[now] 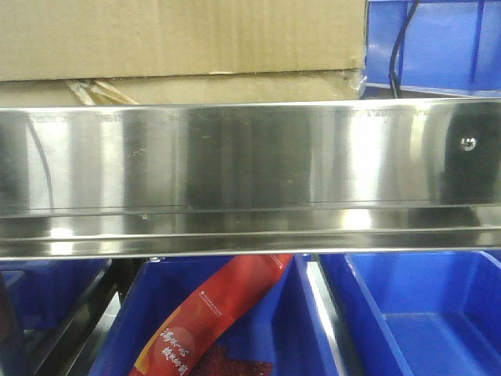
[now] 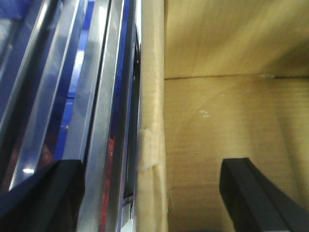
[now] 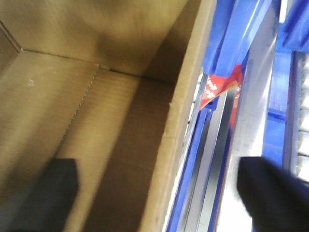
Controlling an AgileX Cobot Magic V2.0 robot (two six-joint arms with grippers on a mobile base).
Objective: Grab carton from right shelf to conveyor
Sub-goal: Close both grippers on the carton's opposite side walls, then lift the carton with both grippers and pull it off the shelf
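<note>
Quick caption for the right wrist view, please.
Open jaws straddle the cardboard carton wall, one inside, one outside over the steel rails.

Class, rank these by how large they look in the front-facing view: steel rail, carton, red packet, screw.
1. steel rail
2. carton, partly cut off by the frame
3. red packet, also cut off
4. screw

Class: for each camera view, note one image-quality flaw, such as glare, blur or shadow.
Front view: bright glare streaks on the steel rail. Left wrist view: the near edge of the carton is smeared. Right wrist view: jaws out of focus, shadow inside the carton.
</note>
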